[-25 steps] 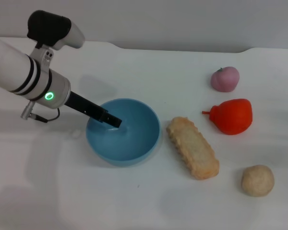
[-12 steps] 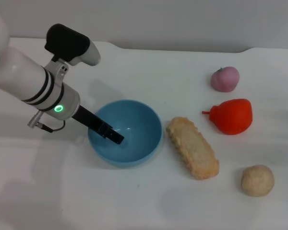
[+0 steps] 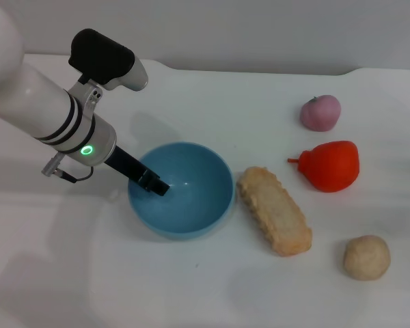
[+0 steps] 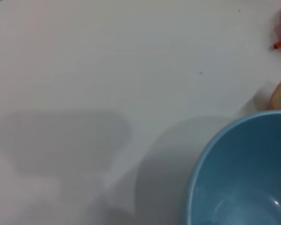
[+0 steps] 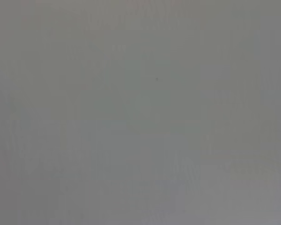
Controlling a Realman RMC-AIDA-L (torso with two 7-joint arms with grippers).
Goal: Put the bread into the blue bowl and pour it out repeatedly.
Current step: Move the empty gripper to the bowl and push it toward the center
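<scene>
1. From the head camera I saw the white table filling nearly the whole view, with everything else resting on it.
2. My left arm came in from the left, its white barrel lit by a green ring, angled down toward the bowl.
3. The blue bowl sat upright left of centre, with nothing inside but the gripper tip. In the left wrist view its rim curved across one corner, the inside bare.
4. The bread lay flat on the table just beside the bowl, on its right, running diagonally away from the rim. It was not in the bowl and nothing held it. I could not tell whether its near end touched the bowl's wall.
5. The red pepper-shaped toy lay right of the bread, apart from it.
6. The beige dough ball sat near the bread's lower end, apart from it.
7. The pink round fruit stood beyond the red toy.
8. The left gripper was dipped over the bowl's left rim, its dark tip against the inner wall. I could not tell whether its jaws were apart or closed on the rim.
9. The right gripper appeared in no view; its wrist camera showed me only flat grey.
</scene>
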